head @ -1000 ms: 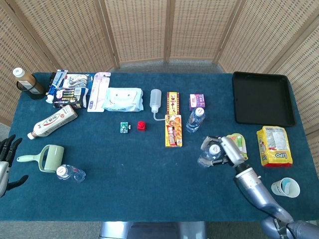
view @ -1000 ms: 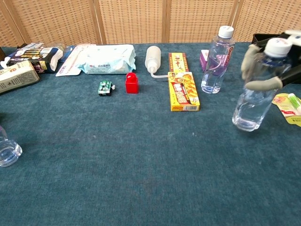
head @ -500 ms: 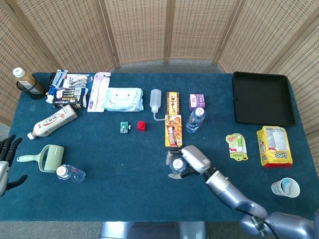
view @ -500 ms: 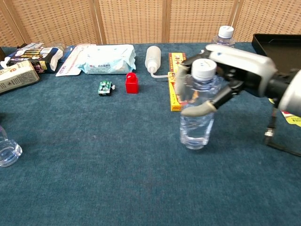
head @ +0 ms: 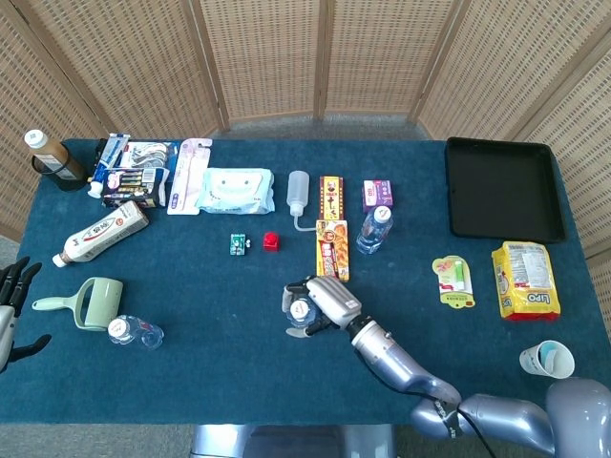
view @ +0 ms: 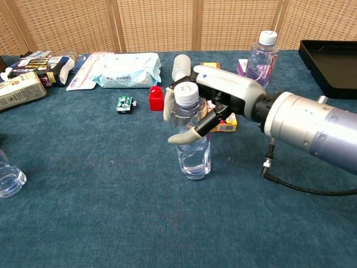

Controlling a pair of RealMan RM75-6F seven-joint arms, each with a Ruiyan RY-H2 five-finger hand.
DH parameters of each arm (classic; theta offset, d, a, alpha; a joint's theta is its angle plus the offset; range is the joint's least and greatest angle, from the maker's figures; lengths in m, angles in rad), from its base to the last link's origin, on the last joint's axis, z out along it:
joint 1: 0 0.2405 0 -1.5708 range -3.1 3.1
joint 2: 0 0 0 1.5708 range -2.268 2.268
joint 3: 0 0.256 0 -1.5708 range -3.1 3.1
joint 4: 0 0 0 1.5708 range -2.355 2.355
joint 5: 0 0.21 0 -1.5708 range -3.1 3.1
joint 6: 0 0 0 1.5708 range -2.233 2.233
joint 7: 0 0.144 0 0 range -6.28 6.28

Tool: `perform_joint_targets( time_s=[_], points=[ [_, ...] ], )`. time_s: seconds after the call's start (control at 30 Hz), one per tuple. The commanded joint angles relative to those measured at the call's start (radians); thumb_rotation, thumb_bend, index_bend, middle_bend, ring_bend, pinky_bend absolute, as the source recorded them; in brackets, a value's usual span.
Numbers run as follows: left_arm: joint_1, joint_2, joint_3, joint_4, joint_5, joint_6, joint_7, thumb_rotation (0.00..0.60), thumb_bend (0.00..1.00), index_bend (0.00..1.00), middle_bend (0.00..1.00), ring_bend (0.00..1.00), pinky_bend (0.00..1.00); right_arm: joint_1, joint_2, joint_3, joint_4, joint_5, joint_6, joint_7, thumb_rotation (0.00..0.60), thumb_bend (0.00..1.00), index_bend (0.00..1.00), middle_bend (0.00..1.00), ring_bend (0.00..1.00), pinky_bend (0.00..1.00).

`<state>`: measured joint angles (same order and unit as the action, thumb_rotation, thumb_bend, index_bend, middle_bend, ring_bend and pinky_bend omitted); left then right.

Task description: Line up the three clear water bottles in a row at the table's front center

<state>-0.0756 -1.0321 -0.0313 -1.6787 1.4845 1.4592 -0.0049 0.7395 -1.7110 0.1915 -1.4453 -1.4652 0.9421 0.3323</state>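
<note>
The right hand (view: 209, 103) is holding a clear plastic water bottle with a white cap (view: 192, 139) upright near the front centre of the blue carpeted tabletop (view: 111, 212). Its fingers (view: 187, 135) are clamping the bottle's upper body just under the cap: one pale finger is crossing the front of the bottle, and the rest of the hand is wrapping around from behind and from the right. The base seems to be touching or just above the cloth; I cannot tell which.

The main risk is tipping. The hold is sitting high on a tall, light, nearly empty bottle, so if the fingers are opening while the base is off the surface or tilted, or are dragging on the neck as they withdraw, the bottle could topple and roll.

A second clear bottle with a purple label (view: 260, 61) is standing upright at the back, beside a yellow and red snack box (head: 331, 250), well apart from the held one. A third clear bottle (head: 136, 332) is standing upright at the front left, near a pale green handled lint roller. The left hand (head: 10, 315) is hanging at the table's left edge, its dark fingers apart and holding nothing.
</note>
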Motion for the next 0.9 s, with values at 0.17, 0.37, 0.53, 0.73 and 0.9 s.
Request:
perform_joint_targets(
  time_s=[0.17,0.37,0.53,0.73,0.9],
  points=[
    [-0.003,0.004,-0.001,0.003,-0.01,-0.009,-0.011,0.6,0.05,0.0,0.0,0.0,0.04,0.032,-0.043,0.027,-0.013,0.027,-0.005,-0.034,0.6,0.26,0.52,0.69,0.57,0.39],
    [-0.002,0.013,0.001,-0.001,-0.004,-0.007,-0.029,0.6,0.05,0.0,0.0,0.0,0.04,0.044,-0.058,0.021,0.003,0.04,-0.011,-0.065,0.6,0.26,0.52,0.68,0.56,0.39],
    [0.005,0.02,0.0,0.0,-0.005,0.006,-0.046,0.6,0.06,0.0,0.0,0.0,0.04,0.048,-0.049,0.002,0.03,0.023,-0.016,-0.049,0.6,0.26,0.46,0.62,0.5,0.39],
    [0.004,0.02,0.002,-0.002,-0.002,0.004,-0.042,0.6,0.06,0.0,0.0,0.0,0.04,0.074,0.047,-0.038,-0.025,-0.058,-0.054,0.081,0.6,0.14,0.13,0.33,0.28,0.32],
    [0.005,0.02,0.004,-0.005,0.002,0.006,-0.043,0.6,0.05,0.0,0.0,0.0,0.04,0.081,0.083,-0.056,-0.046,-0.076,-0.058,0.114,0.6,0.11,0.1,0.26,0.2,0.28]
  ],
)
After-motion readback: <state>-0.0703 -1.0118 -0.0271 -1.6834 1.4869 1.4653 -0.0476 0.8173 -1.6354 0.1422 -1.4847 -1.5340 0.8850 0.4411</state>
